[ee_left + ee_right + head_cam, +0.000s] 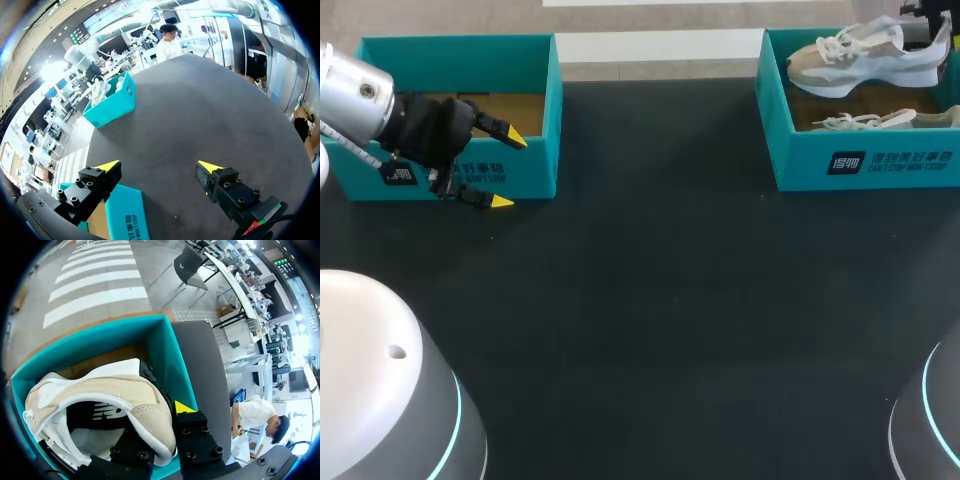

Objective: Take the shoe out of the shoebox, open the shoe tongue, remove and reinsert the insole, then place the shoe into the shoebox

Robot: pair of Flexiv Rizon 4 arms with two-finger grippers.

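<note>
Left claw [159, 166] gapes over black table [200, 115]; right claw [161, 426] grips shoe [95, 390] inside shoebox [172, 360].

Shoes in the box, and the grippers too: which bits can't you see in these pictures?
Lower shoe: in the head view, the right box's front wall hides its near side.
Upper shoe: in the right wrist view, the right gripper covers part of it.
Right gripper: the head view's corner cuts most of it off.
Left box: in the head view, the left gripper covers part of its inside.
</note>
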